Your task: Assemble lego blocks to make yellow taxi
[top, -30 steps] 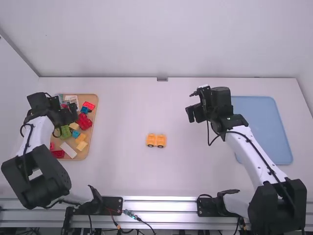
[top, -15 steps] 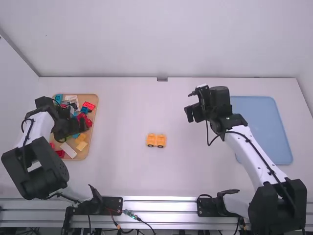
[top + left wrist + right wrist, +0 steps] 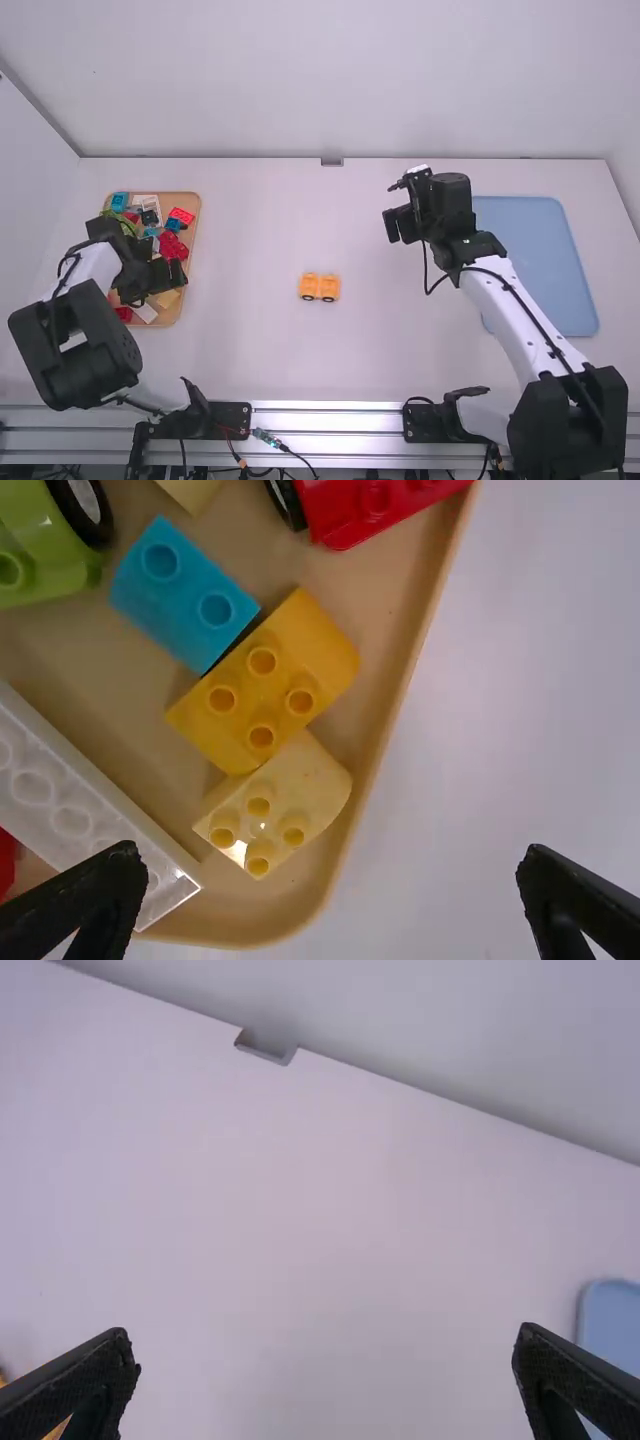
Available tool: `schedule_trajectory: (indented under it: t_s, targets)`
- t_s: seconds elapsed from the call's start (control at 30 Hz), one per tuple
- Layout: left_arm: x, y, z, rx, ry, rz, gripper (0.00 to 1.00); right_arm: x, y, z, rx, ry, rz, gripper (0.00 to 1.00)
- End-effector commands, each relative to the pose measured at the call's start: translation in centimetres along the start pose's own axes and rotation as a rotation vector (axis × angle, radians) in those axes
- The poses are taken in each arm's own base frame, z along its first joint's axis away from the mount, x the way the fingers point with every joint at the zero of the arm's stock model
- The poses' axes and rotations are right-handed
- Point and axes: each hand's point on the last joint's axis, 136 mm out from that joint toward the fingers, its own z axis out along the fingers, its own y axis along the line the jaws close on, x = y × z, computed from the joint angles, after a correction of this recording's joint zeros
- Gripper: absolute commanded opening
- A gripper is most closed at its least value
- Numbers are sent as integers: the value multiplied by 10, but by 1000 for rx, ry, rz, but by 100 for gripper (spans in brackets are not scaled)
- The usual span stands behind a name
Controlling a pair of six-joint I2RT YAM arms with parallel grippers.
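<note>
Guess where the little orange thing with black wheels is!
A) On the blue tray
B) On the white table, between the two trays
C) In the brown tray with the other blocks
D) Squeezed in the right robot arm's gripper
B: the orange piece stands on the white table, with the brown tray to one side and the blue tray to the other.
</note>
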Motion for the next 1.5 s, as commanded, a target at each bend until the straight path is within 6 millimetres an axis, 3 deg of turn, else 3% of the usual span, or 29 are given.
schedule_trajectory:
  t_s: [0.0, 0.3, 0.47, 0.53, 0.63, 0.73, 0.83, 0.93, 1.03, 1.13, 1.27, 1.47]
  targets:
    - [-3, -5, -13, -9, -35, 55, 99, -22, -8, -10, 33, -62, -6, 99]
    - [-33, 1, -30, -36, -135, 66, 99, -27, -19, -11, 60, -85, -16, 99]
    - [-44, -17, -41, 33, -182, 433, 99, -15, -47, -13, 109, -55, 58, 99]
    - [-46, -19, -44, 35, -188, 498, 99, -12, -56, -14, 126, -49, 74, 99]
    - [-41, -17, -47, 30, -160, 528, 99, -10, -62, -15, 120, -48, 89, 99]
    - [-22, -2, -56, -40, -35, 411, 99, -9, -66, -17, 79, -61, 82, 99]
    - [0, -8, -58, 3, 53, 491, 99, -10, -72, -19, 68, -76, 74, 99]
    - [7, -16, -51, 57, 54, 588, 99, -12, -77, -21, 54, -98, 84, 99]
    - [17, 3, -41, -34, 117, 620, 99, -14, -78, -23, 31, -115, 90, 99]
    - [28, 9, -35, -43, 174, 673, 99, -15, -75, -23, 5, -125, 74, 99]
    - [18, -10, -27, 53, 81, 691, 99, -15, -75, -23, 6, -123, 61, 99]
    - [22, -3, -21, 27, 111, 687, 99, -14, -75, -23, 7, -122, 46, 99]
